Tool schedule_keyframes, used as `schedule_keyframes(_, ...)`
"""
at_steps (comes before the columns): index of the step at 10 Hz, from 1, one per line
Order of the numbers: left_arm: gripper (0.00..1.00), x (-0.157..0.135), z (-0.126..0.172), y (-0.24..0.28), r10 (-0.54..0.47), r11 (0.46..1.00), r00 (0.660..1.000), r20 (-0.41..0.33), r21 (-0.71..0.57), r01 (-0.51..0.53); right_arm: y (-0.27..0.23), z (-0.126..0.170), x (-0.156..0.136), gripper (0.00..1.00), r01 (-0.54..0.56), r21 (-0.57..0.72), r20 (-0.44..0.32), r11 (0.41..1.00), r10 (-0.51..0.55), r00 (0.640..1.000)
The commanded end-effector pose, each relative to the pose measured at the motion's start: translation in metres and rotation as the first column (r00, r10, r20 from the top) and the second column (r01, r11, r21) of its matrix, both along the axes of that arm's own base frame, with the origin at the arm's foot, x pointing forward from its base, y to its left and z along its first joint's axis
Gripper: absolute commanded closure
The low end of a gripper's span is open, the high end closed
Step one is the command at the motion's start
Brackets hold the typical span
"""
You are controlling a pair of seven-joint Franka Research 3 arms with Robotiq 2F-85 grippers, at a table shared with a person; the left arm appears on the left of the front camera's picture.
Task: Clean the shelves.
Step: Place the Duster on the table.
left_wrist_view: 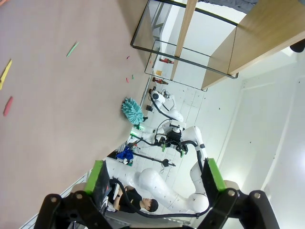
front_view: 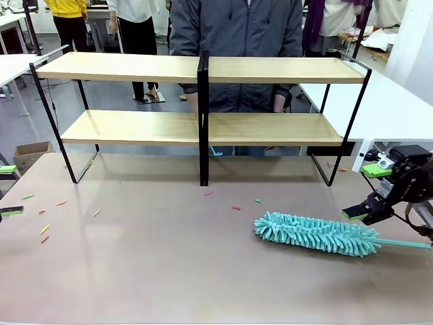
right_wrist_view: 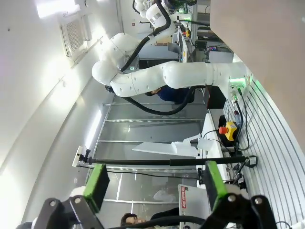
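Shelves point(front_view: 135, 68) of pale wood in thin black framing stood along the matte beige tabletop's point(front_view: 149, 271) far edge. A fluffy teal duster point(front_view: 314, 235) lay near its right edge. Both the left gripper point(left_wrist_view: 155, 183) and the right gripper point(right_wrist_view: 152, 186) gaped wide, empty.

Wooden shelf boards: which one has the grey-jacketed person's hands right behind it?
The lower light wooden board; the hands hang just above its back edge, while the upper board crosses the torso.

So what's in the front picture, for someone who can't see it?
A teal fluffy duster lies on the brown table, beside the robot's open right hand. Behind it stand bare two-tier wooden shelves, with a person beyond and small colourful scraps scattered left.
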State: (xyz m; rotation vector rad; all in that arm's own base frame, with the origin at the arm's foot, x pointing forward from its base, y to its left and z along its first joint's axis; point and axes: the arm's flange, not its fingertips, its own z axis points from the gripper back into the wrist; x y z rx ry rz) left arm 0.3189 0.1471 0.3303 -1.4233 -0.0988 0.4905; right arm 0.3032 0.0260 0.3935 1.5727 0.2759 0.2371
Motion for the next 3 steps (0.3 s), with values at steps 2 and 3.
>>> schedule_keyframes(2,0.00,-0.0027,0.0035,-0.0027,-0.003,1.000,1.000,0.005,-0.012,0.003,0.0008,-0.0006,0.0018,0.00,0.006,0.000,0.002,1.000,-0.006,1.000)
schedule_keyframes(3,0.00,-0.0027,0.0035,-0.0027,-0.003,1.000,1.000,0.005,-0.012,0.003,0.0008,-0.0006,0.0018,0.00,0.006,0.000,0.002,1.000,-0.006,1.000)
